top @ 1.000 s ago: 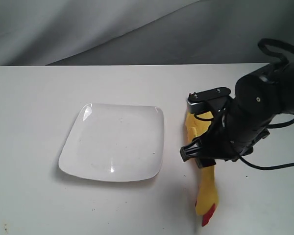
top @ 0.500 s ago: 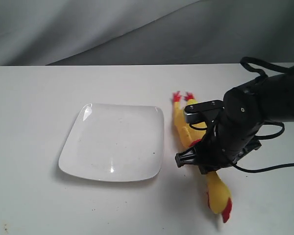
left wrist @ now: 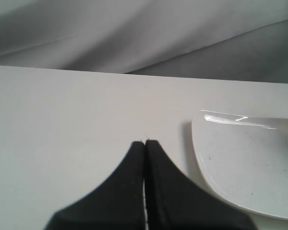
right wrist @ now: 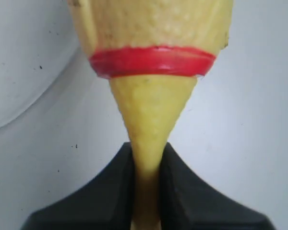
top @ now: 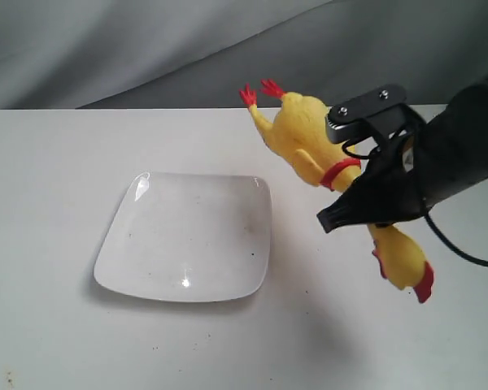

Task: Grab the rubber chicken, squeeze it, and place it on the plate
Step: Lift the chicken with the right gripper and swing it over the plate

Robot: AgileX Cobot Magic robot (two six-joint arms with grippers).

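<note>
Plate (top: 183,240) top open to approach from above, front and left. Bare table (top: 49,162) left of plate. Obstacle right of plate: rubber chicken (top: 297,134) hanging aloft, clamped at neck in right gripper (right wrist: 146,160); its feet reach toward plate's far right corner.

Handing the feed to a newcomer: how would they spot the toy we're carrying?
At the right of the white table, beside the glossy white squarish plate, the right gripper holds aloft a long yellow rubber chicken by its neck. It is the only yellow thing, with red feet, neck band and comb.
</note>
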